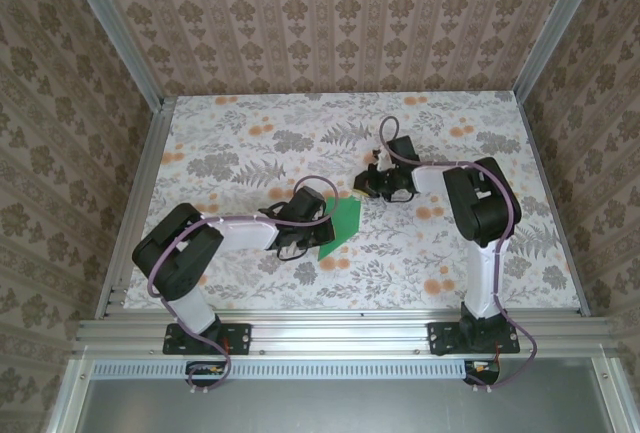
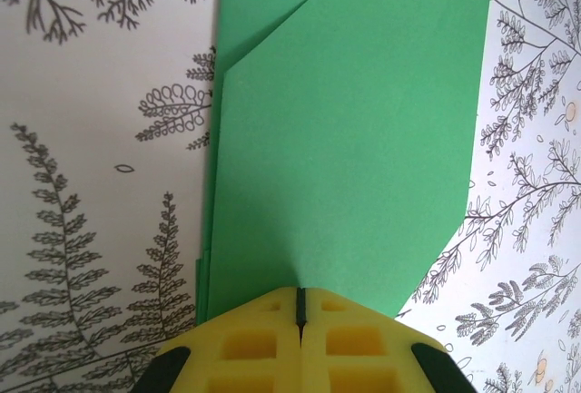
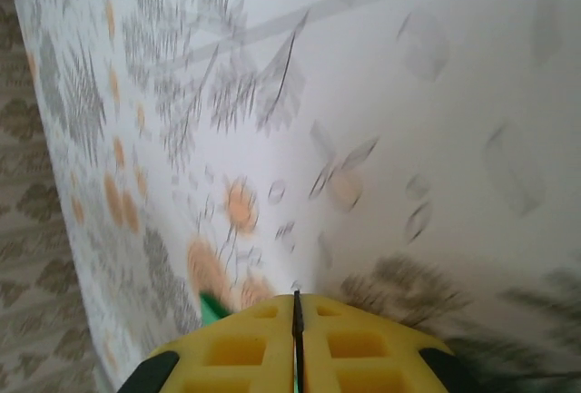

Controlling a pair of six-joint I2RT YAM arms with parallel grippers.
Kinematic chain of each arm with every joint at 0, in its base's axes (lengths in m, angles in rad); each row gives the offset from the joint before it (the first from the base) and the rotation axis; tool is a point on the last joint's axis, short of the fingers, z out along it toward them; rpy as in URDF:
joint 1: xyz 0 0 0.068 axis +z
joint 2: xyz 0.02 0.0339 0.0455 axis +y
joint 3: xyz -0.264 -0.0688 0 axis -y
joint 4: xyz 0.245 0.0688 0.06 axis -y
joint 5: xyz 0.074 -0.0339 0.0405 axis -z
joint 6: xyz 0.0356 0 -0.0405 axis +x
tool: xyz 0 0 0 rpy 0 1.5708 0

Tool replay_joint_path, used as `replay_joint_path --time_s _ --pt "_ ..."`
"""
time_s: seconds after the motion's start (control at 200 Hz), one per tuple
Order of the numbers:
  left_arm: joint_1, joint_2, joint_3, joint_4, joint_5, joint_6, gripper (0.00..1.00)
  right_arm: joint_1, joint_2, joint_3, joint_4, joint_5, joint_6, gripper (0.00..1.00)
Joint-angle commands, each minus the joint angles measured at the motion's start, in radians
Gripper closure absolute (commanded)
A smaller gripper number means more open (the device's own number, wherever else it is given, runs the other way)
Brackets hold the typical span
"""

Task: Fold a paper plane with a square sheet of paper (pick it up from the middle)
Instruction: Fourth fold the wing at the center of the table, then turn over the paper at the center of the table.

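My two arms rise from the rail at the near edge of the table (image 1: 250, 133), the left elbow out at 9 o'clock and the right elbow out at 3 o'clock.

My left gripper (image 1: 322, 219) sits nearest, low over the flowered tabletop. In its wrist view the left gripper (image 2: 300, 300) has its yellow fingers (image 2: 250, 348) pressed together, with only a thin dark seam between them. The tips meet the near edge of the sheet of paper (image 2: 354, 139). I cannot tell whether that edge is pinched or only pressed under the tips.

From there the sheet runs away toward 12 o'clock, bright green and lying flat on the table. It is already folded: slanting fold edges cross at 11 o'clock, stacked layers show along the 9 o'clock side, and the corner at 4 o'clock is angled off. From above, the sheet of paper (image 1: 342, 225) lies at 3 o'clock of my left gripper, near the middle of the table.

Farther on, at 1 o'clock of the sheet and close to its far end, is my right gripper (image 1: 362, 189). In its blurred wrist view the right gripper (image 3: 297, 300) shows its fingers closed to a narrow slit with nothing between them. A sliver of the green paper (image 3: 211, 305) shows at 9 o'clock of the tips.

Patterned walls (image 1: 330, 23) stand beyond the table.
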Motion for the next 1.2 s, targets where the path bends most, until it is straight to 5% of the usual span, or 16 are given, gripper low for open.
replay_joint_path --time_s 0.0,0.42,0.705,1.195 --pt "-0.005 -0.006 0.011 -0.141 -0.001 -0.002 0.96 -0.015 -0.040 0.045 -0.046 0.090 -0.035 0.87" --pt "0.054 -0.193 -0.005 -0.150 -0.045 -0.044 0.50 0.089 -0.284 -0.118 -0.273 0.124 -0.114 0.61" --pt "0.090 -0.218 -0.081 -0.122 0.026 -0.065 0.45 0.201 -0.212 -0.051 -0.342 0.113 -0.137 0.65" --pt "0.094 -0.113 -0.030 -0.140 0.087 -0.044 0.50 0.210 -0.167 -0.018 -0.340 0.120 -0.100 0.69"
